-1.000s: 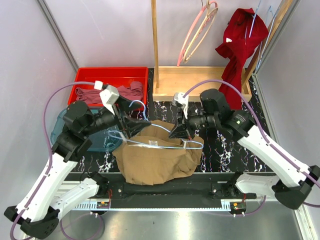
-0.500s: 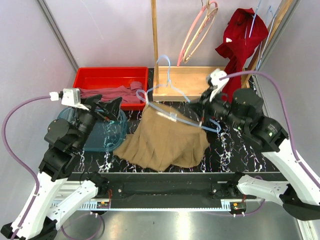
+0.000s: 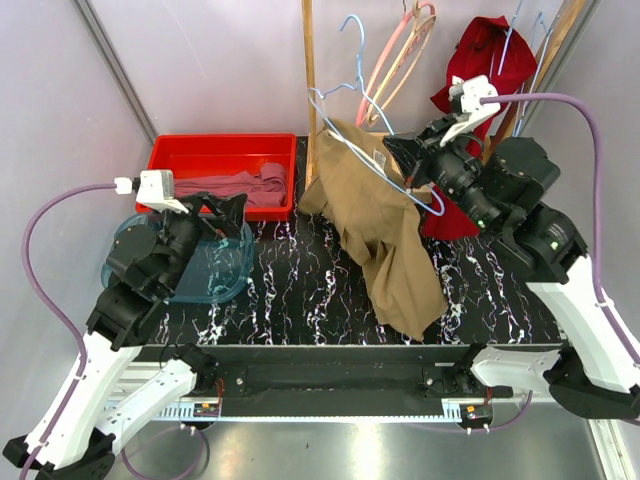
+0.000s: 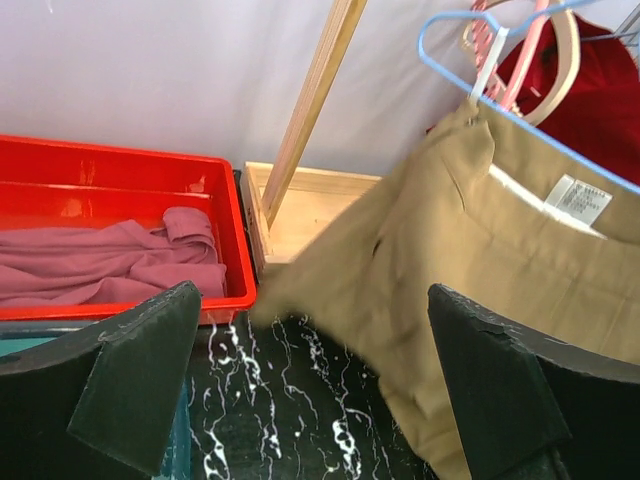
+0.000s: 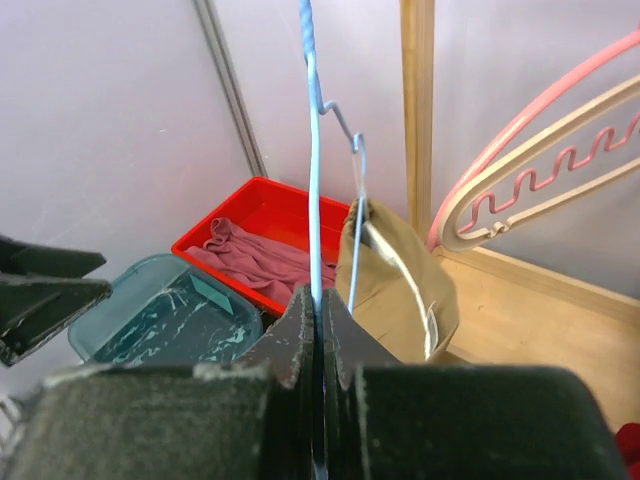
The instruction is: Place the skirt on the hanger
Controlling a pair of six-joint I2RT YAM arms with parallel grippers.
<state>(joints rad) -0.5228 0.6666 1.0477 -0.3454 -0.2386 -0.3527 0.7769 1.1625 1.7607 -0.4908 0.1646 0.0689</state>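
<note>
Tan cloth hangs from the wire that our right hand (image 5: 317,300) pinches: its two fingers are clenched tight on the light-blue hanger (image 5: 312,150), with no gap showing in the wrist view. That arm stands high at 3 o'clock of the top view, its elbow bent and its forearm reaching toward 10 o'clock. Our left hand (image 3: 228,210) is released, jaws wide apart and holding nothing. It hovers at 9 o'clock, over the edge of a clear teal bin (image 3: 215,275), and faces the skirt.

We see the skirt (image 3: 385,235) in the air, on the hanger's sloping lower bar. Its waist is up at 11 o'clock with a white tag (image 4: 578,200) showing, and its hem hangs down toward 5 o'clock, so the long axis runs from 11 to 5. We cannot tell whether the hem touches the counter (image 3: 300,300). The hanger's hook points up toward 12 o'clock, just beside a wooden post (image 3: 309,80).

Black marbled counter lies below. At 10 o'clock a red tray (image 3: 165,160) holds a mauve cloth (image 3: 230,185). A pink hanger (image 3: 385,75) and a dark red garment (image 3: 490,60) hang at 1 o'clock against pale grey walls.
</note>
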